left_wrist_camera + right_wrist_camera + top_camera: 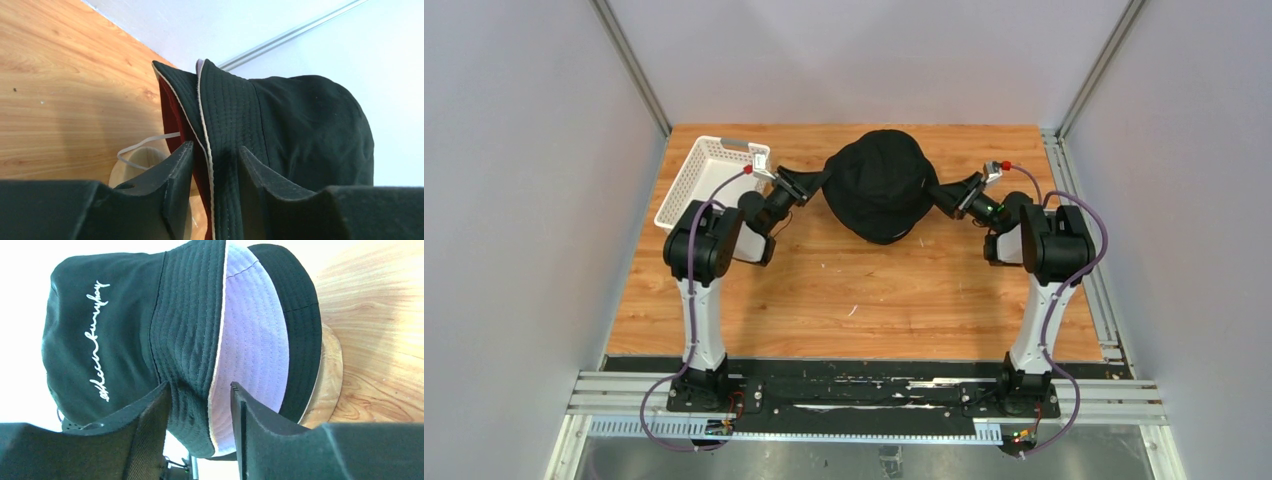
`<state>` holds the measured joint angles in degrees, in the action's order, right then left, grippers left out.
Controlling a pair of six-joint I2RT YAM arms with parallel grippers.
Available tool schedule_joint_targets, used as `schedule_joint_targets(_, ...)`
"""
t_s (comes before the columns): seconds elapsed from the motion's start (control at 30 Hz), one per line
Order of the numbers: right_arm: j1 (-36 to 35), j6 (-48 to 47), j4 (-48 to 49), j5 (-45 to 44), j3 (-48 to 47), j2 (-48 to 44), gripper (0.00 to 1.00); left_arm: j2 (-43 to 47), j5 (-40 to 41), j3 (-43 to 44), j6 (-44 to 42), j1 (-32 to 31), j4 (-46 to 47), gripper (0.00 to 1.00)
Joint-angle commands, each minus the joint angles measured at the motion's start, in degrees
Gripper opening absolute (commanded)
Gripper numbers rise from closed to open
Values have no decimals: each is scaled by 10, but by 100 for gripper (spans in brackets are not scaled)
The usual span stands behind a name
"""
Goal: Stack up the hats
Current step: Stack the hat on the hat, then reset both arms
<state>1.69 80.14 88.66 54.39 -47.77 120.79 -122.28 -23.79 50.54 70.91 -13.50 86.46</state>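
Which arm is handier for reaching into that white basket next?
Probably the left. The white basket sits right beside that arm, just past the left gripper. The right gripper is on the far side of the hat stack, which stands between it and the basket.

hats [879, 185] stacked on the stand [327, 375]; basket [699, 180] to their left.

Matt cloth hat [879, 185], grained wood table [824, 290]

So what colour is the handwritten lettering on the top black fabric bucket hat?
White lettering across the black fabric bucket hat's crown; clearest in the right wrist view.
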Motion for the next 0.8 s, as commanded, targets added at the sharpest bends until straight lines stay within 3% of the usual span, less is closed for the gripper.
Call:
schedule_joint_targets(0.0, 15, -7, 19, -2, 7, -19, 55, 41, -2, -26, -15, 17, 24, 46)
schedule_joint_targets(0.17, 37, -12, 16, -1, 27, -43, 72, 49, -2, -48, -11, 44, 8, 50)
schedule_joint_targets(0.23, 51, -16, 15, 1, 37, -57, 74, 65, -1, -61, -27, 53, -12, 53)
schedule_joint_targets(0.3, 68, -29, -4, 2, 46, -77, 75, 95, 2, -69, -58, 58, -66, 65)
schedule_joint_targets(0.37, 86, -56, -41, 2, 58, -107, 76, 139, 10, -71, -104, 58, -156, 68)
schedule_joint_targets(0.47, 106, -140, -162, -9, 69, -166, 77, 217, 42, -61, -193, 58, -336, 72)
schedule_joint_targets(0.6, 107, -325, -428, -69, 63, -304, 79, 325, 107, -31, -304, 55, -568, 83)
schedule_joint_targets(0.67, 101, -421, -582, -124, 46, -383, 80, 382, 135, -29, -345, 53, -643, 84)
schedule_joint_targets(0.7, 97, -459, -651, -163, 36, -424, 80, 409, 151, -33, -358, 51, -672, 88)
schedule_joint_targets(0.73, 94, -489, -707, -200, 28, -459, 80, 434, 164, -40, -368, 49, -687, 100)
schedule_joint_targets(0.77, 93, -510, -742, -225, 22, -493, 81, 459, 182, -47, -376, 47, -707, 98)
